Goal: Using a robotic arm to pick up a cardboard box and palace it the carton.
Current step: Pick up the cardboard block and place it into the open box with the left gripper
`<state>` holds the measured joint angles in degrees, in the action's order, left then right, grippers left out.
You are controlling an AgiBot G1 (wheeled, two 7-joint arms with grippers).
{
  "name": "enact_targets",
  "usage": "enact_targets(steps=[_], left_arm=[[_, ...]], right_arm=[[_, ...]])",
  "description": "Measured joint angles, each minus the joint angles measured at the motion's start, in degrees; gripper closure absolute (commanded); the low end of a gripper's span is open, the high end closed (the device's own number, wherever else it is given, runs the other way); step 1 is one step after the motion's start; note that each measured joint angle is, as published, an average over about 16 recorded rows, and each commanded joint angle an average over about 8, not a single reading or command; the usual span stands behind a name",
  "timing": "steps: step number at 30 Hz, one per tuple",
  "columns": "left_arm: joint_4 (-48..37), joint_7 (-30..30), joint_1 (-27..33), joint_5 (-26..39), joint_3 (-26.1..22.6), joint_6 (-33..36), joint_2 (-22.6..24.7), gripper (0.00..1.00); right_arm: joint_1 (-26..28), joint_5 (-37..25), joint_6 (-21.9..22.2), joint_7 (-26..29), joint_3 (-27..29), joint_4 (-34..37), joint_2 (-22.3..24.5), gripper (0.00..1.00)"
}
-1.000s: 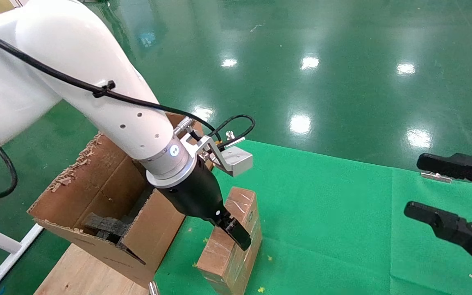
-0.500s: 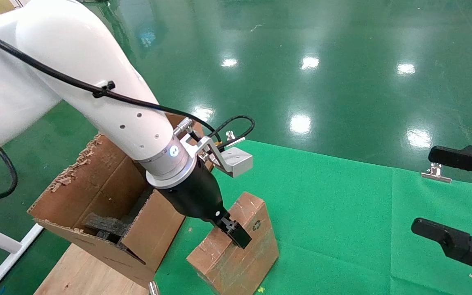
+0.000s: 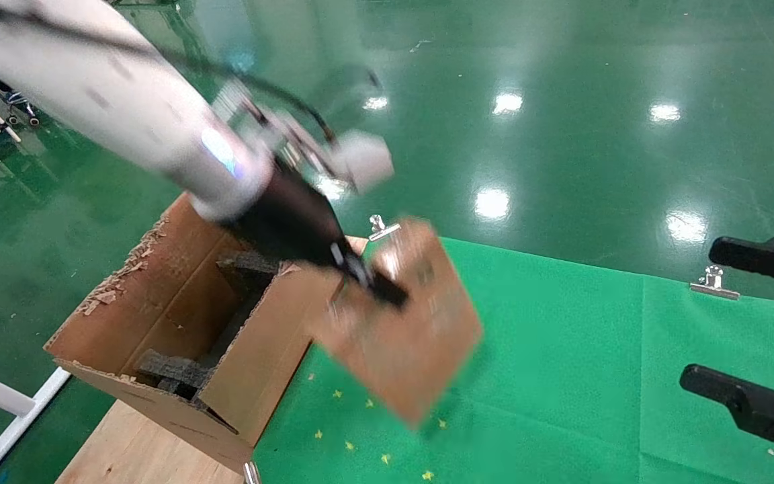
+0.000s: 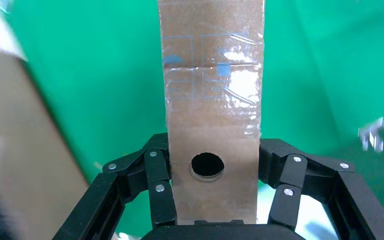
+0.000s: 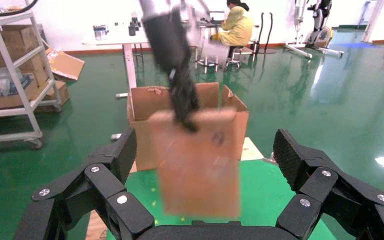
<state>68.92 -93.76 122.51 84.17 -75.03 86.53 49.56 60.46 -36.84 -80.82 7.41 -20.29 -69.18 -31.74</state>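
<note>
My left gripper (image 3: 377, 289) on the white robotic arm (image 3: 125, 101) is shut on the small brown cardboard box (image 3: 407, 336) and holds it in the air, tilted, above the green mat beside the carton (image 3: 179, 323). In the left wrist view the box (image 4: 212, 100) sits clamped between the fingers (image 4: 157, 180), its round hole toward the camera. The right wrist view shows the hanging box (image 5: 197, 165) in front of the carton (image 5: 145, 107). My right gripper (image 3: 750, 323) is open and empty at the right edge.
The carton stands on a wooden board (image 3: 138, 450) at the left, with torn flaps and black foam blocks (image 3: 172, 373) inside. Metal clips (image 3: 713, 282) hold the green mat (image 3: 562, 349) at its far edge. Small yellow scraps (image 3: 360, 444) lie on the mat.
The left gripper has lifted the cardboard box off the mat, up and back toward the carton's corner. The box swung from standing upright to hanging tilted. The right gripper stayed in place.
</note>
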Motion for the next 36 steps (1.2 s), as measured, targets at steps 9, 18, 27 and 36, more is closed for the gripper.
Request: enact_targets(steps=[9,18,27,36], left_arm=[[-12.8,11.6,9.5,4.2,2.7,-0.1,-4.0,1.0],[-27.4,23.6,14.3,10.7,1.7,-0.7,-6.9,1.0],[-40.6,35.5,12.4,14.3,-0.1,-3.7,-9.4,1.0],[-51.7,45.4,7.4,14.1,-0.5,-7.8,-9.7,1.0]], right_arm=[[0.0,0.0,0.0,0.0,0.0,0.0,0.0,0.0],[0.0,0.0,0.0,0.0,0.0,0.0,0.0,0.0],[0.0,0.0,0.0,0.0,0.0,0.0,0.0,0.0],[0.0,0.0,0.0,0.0,0.0,0.0,0.0,0.0]])
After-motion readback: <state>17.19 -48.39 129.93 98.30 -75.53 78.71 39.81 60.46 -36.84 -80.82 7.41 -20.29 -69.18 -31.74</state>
